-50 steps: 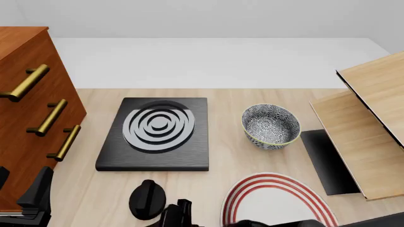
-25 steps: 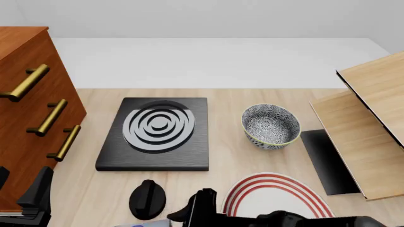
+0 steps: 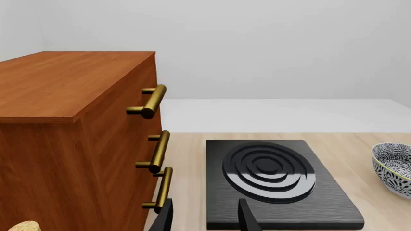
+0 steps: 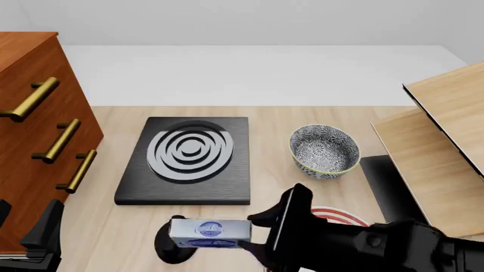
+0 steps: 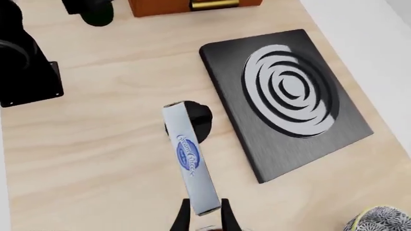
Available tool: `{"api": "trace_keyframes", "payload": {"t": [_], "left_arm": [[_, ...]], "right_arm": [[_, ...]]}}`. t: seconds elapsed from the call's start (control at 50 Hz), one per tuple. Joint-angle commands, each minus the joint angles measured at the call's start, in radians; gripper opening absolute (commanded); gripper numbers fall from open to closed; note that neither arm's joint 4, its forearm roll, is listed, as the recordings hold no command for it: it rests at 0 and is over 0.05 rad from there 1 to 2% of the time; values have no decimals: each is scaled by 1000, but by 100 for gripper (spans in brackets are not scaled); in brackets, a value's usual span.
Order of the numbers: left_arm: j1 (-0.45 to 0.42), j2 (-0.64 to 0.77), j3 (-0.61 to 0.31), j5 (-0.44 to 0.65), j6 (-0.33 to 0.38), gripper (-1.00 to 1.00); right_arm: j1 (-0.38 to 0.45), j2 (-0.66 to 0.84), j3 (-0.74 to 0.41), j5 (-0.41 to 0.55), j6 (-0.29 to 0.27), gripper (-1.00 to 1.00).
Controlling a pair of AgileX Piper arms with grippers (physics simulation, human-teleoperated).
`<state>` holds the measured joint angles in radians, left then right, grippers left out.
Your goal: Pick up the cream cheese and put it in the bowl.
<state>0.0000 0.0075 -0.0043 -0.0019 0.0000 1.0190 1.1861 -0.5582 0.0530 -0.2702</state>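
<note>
The cream cheese (image 5: 190, 161) bears a blue oval logo (script unreadable).

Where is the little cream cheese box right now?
In the front view the cream cheese is held in the right gripper, low and left of centre, above the black knob, in front of the stove plate.

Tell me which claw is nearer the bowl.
Right. The right claw, holding the cream cheese, sits just in front of the bowl, a little to its left. The left claw waits far off by the wooden drawers.
</note>
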Motion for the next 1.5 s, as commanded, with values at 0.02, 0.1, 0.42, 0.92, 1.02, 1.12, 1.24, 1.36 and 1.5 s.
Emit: {"api": "trace_keyframes", "payload": {"t": [0.02,0.1,0.42,0.92,1.02,1.12,1.24,1.36,1.5], "left_arm": [[0,0,0,0,0,100],[0,0,0,0,0,100],[0,0,0,0,0,100],[0,0,0,0,0,100],[0,0,0,0,0,100],[0,0,0,0,0,100],[0,0,0,0,0,100],[0,0,0,0,0,100],[0,0,0,0,0,100]], "right_arm": [[-121,-136,-39,146,-20,-100],[-188,-167,-72,202,-24,-100],[-382,-190,-159,278,-37,-100],[-546,-64,-322,359,-81,-100],[-597,-29,-355,371,-93,-100],[-633,5,-372,376,-98,-100],[-666,23,-391,387,-100,-100],[-713,39,-403,394,-112,-100],[-763,52,-410,394,-105,-100]]}}
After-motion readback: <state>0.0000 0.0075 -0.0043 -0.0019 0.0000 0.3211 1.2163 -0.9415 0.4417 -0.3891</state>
